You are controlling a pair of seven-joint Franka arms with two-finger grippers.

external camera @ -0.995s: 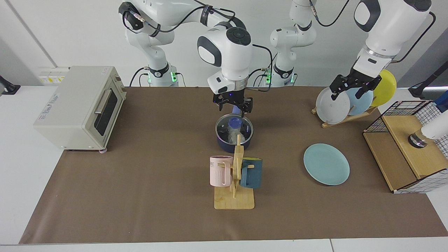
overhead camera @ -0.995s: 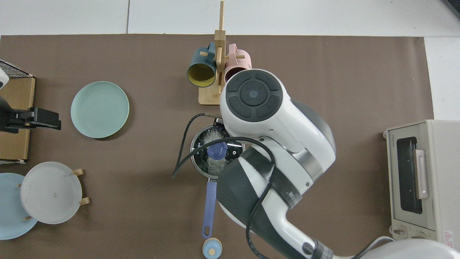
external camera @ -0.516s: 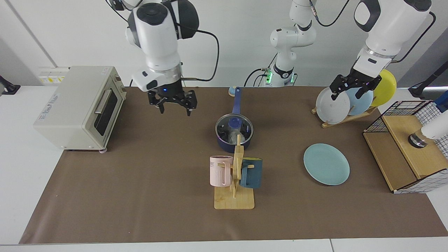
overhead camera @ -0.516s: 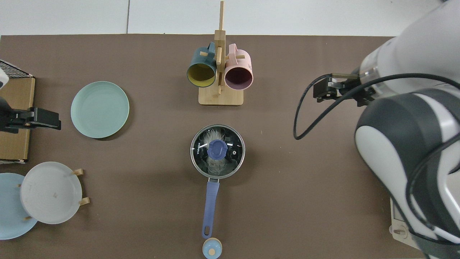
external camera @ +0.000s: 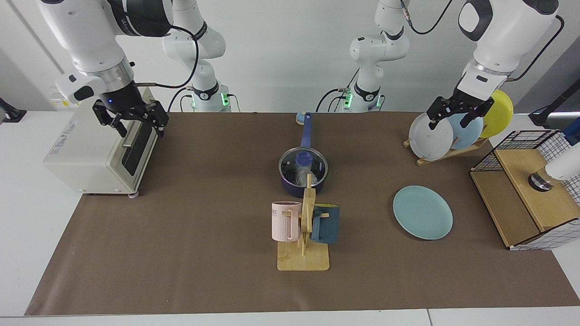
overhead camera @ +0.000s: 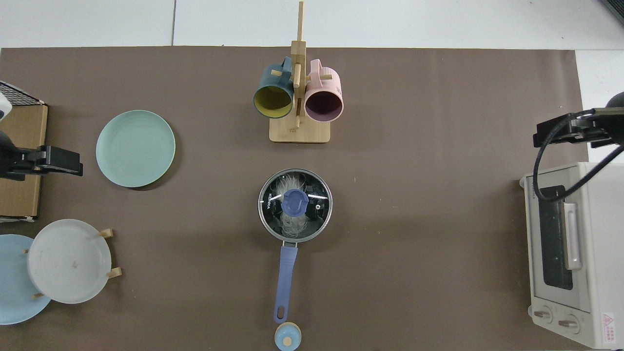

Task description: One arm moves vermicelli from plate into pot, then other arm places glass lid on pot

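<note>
Glass lid (external camera: 303, 161) far from right gripper (external camera: 135, 121)

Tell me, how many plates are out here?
4. The teal-green plate lies flat on the brown mat; a grey plate, a light-blue plate and a yellow plate stand upright in a wooden rack. None seems hidden.

Pot (overhead camera: 273, 229) sits at frame centre, glass lid (overhead camera: 312, 195) seated on it, vermicelli (overhead camera: 286, 186) visible through the glass; blue handle points to the bottom edge. Teal plate (overhead camera: 135, 148) at left, bare. Mug rack (overhead camera: 299, 97) top centre holding a teal and a pink mug. Toaster oven (overhead camera: 568, 253) lower right. Right gripper (overhead camera: 560, 132) at the right edge, just above the oven. Left gripper (overhead camera: 48, 161) at the left edge, beside the plate.
</note>
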